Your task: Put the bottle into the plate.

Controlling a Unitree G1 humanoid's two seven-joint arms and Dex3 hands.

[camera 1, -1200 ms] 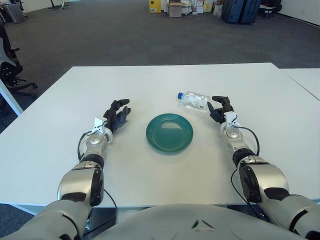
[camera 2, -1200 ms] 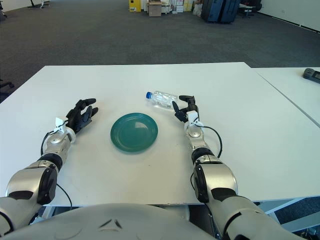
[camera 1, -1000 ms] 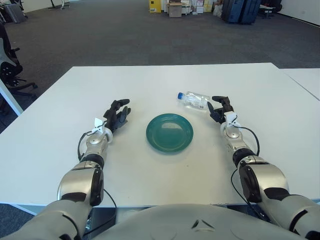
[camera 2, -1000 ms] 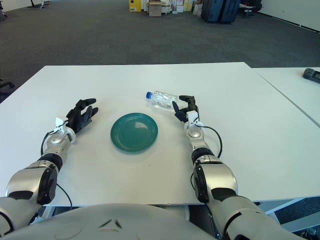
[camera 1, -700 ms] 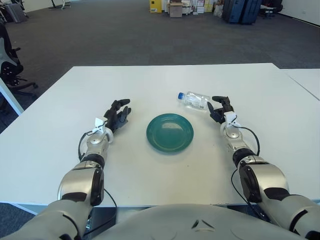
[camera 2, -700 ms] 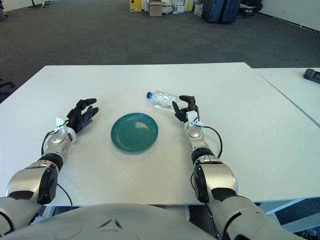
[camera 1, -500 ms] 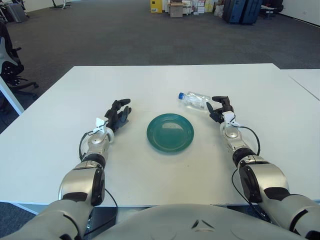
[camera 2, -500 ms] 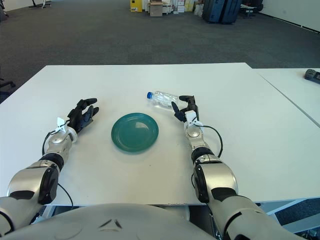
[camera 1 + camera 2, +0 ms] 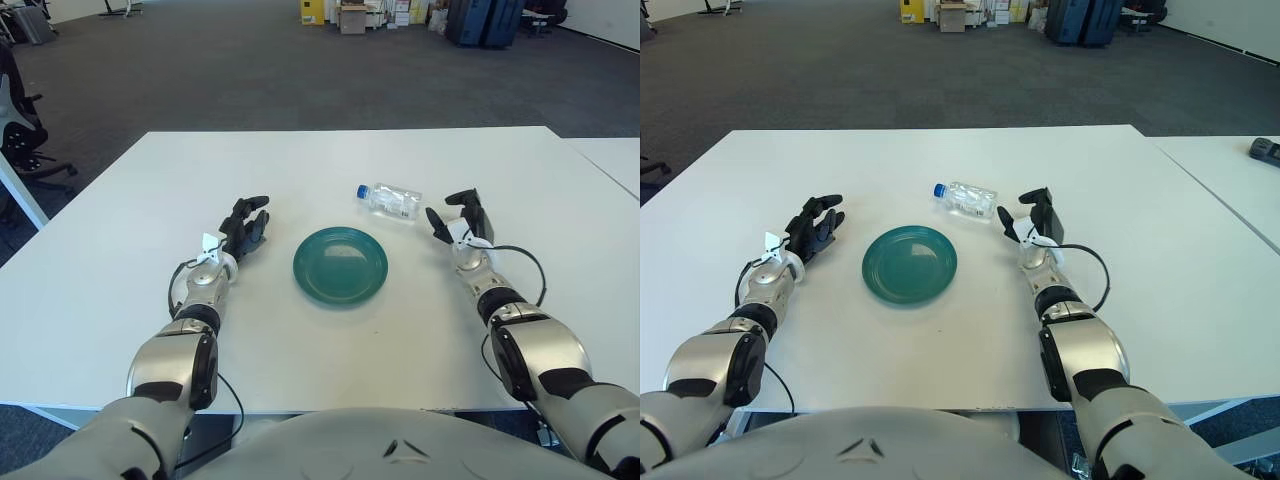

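Note:
A clear plastic bottle (image 9: 390,200) with a blue cap lies on its side on the white table (image 9: 110,300), behind and to the right of a round green plate (image 9: 340,265). My right hand (image 9: 455,222) is just right of the bottle, a small gap apart, fingers partly closed and empty. My left hand (image 9: 243,225) hovers above the table left of the plate, fingers relaxed and empty. The plate holds nothing.
A second white table (image 9: 615,160) adjoins at the right, with a dark object (image 9: 1265,148) on it. Office chairs (image 9: 20,130) stand at the far left and boxes (image 9: 350,15) and cases across the grey carpet behind.
My right hand has moved to the right, away from the bottle, and its fingers have closed a little. My left hand has shifted slightly right and forward. The bottle and plate have stayed put.

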